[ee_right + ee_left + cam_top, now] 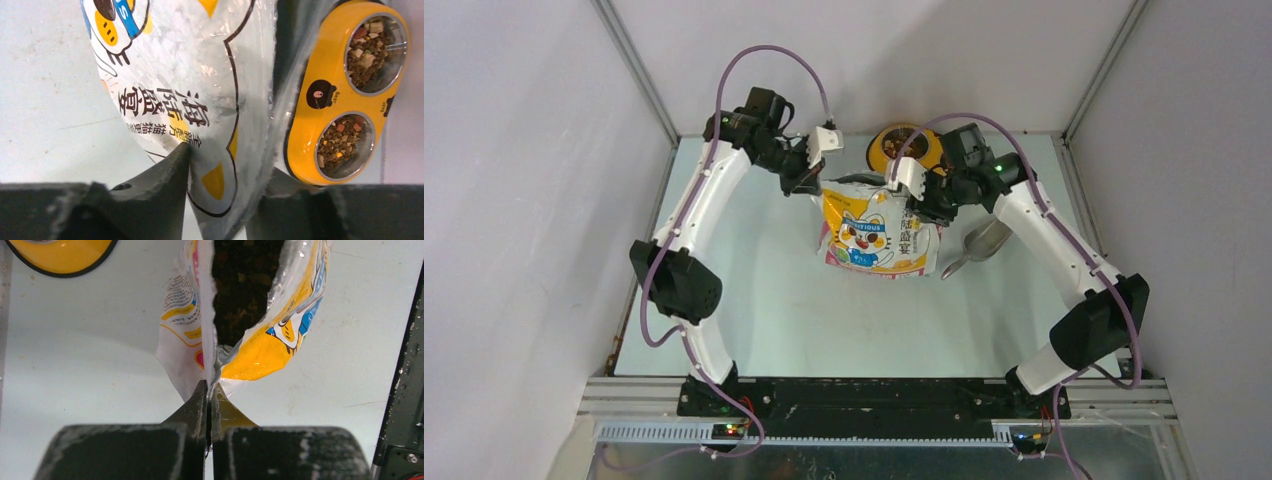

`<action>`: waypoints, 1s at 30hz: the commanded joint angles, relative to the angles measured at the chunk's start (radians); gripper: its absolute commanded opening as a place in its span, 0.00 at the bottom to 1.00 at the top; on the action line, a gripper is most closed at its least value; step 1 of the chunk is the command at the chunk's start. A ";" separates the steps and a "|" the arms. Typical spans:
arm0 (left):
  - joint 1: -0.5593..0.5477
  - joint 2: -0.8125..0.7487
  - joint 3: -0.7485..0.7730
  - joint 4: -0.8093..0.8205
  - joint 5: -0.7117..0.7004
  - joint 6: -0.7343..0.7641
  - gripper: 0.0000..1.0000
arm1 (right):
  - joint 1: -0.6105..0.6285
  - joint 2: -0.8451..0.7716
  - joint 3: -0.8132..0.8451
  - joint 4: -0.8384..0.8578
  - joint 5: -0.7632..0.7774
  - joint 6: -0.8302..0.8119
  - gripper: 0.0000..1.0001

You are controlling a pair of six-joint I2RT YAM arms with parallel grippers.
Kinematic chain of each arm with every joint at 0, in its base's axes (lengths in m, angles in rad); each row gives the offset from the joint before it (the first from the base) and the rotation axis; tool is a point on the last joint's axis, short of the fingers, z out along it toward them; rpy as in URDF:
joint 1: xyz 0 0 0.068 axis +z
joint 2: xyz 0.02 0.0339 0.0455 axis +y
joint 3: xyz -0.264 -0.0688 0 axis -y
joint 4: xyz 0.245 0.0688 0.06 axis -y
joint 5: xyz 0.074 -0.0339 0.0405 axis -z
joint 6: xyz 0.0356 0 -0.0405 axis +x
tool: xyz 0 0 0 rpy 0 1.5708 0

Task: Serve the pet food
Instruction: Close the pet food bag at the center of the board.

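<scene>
Clamping one edge of the bag (879, 235), the left tool (209, 390) was shut; the right tool (230, 165) straddled the other, grip unclear, feeder (305, 125) just beyond

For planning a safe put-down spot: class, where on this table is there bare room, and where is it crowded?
Free: the wide near stretch of table between the arm bases and the bag. Crowded: the far middle, where bag, feeder and scoop cluster under both arms.
</scene>
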 commanded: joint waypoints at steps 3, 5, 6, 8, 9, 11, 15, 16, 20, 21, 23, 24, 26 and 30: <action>0.066 0.008 0.063 -0.047 -0.029 0.038 0.00 | -0.024 -0.109 -0.044 0.205 0.031 0.000 0.29; 0.066 0.013 0.061 -0.063 -0.030 0.055 0.00 | -0.036 -0.115 -0.037 0.206 0.008 0.002 0.17; 0.066 0.016 0.060 -0.067 -0.034 0.058 0.00 | -0.044 -0.109 -0.031 0.193 -0.007 0.006 0.05; 0.067 0.016 0.060 -0.076 -0.037 0.073 0.00 | -0.056 -0.094 -0.004 0.163 -0.025 0.016 0.00; 0.067 0.015 0.058 -0.080 -0.041 0.085 0.00 | -0.060 -0.083 0.016 0.139 -0.030 0.018 0.00; 0.067 0.007 0.048 -0.092 -0.043 0.108 0.00 | -0.076 -0.067 0.053 0.087 -0.057 0.017 0.00; 0.067 -0.069 -0.041 -0.038 -0.070 0.142 0.00 | -0.161 -0.019 0.159 -0.029 -0.238 0.018 0.00; 0.066 -0.084 -0.090 -0.003 -0.077 0.152 0.00 | -0.188 -0.004 0.202 -0.048 -0.257 0.033 0.03; 0.049 -0.163 -0.180 0.069 -0.088 0.175 0.00 | -0.217 0.049 0.239 -0.106 -0.323 0.053 0.40; 0.044 -0.179 -0.192 0.079 -0.092 0.178 0.00 | -0.207 0.035 0.223 -0.070 -0.308 0.057 0.48; 0.027 -0.194 -0.218 0.081 -0.104 0.190 0.00 | -0.178 -0.012 0.136 0.031 -0.244 0.055 0.52; 0.016 -0.199 -0.233 0.081 -0.108 0.198 0.00 | -0.165 -0.049 0.069 0.118 -0.218 0.054 0.53; 0.002 -0.216 -0.250 0.086 -0.122 0.200 0.00 | -0.133 -0.098 -0.027 0.226 -0.120 0.041 0.51; -0.002 -0.244 -0.266 0.131 -0.129 0.175 0.17 | -0.110 -0.105 -0.055 0.242 -0.108 0.022 0.40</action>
